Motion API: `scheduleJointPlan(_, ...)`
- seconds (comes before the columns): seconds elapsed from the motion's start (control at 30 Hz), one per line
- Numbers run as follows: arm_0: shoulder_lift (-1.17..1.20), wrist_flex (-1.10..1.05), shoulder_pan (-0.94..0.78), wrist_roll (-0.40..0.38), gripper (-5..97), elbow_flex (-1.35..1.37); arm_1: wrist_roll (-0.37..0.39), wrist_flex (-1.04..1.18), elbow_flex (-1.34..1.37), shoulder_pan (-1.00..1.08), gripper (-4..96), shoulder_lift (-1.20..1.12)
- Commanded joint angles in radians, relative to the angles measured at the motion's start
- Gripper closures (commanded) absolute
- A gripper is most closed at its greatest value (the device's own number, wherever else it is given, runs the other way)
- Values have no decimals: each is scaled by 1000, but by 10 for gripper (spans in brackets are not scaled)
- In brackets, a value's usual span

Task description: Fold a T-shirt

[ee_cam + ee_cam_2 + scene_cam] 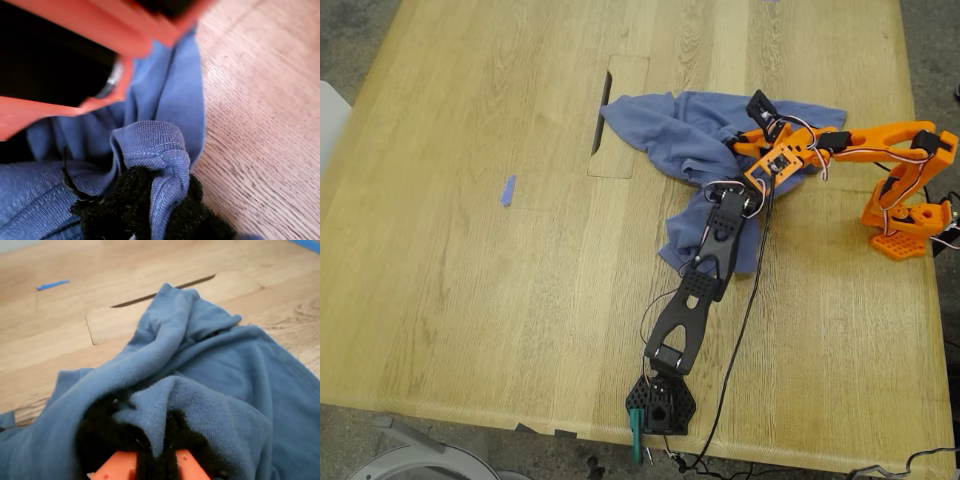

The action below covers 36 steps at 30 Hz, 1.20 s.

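We see a plain periwinkle-blue T-shirt (695,135) on a pale, straight-grained wooden table (470,300). One arm (695,300) is black, the other arm (890,160) bright orange. A small blue scrap (507,190) is brighter than the shirt.
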Motion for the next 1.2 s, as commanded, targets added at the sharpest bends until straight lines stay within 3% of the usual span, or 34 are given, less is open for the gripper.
scheduleJointPlan(0.0,267,21,-9,-9,918,-31,-9,-21,-72,-6,915,86)
scheduleJointPlan(0.53,502,86,34,3,918,-31,-18,-26,-20,17,915,321)
scheduleJointPlan(1.17,744,221,-29,5,918,-32,-26,75,-153,38,915,451)
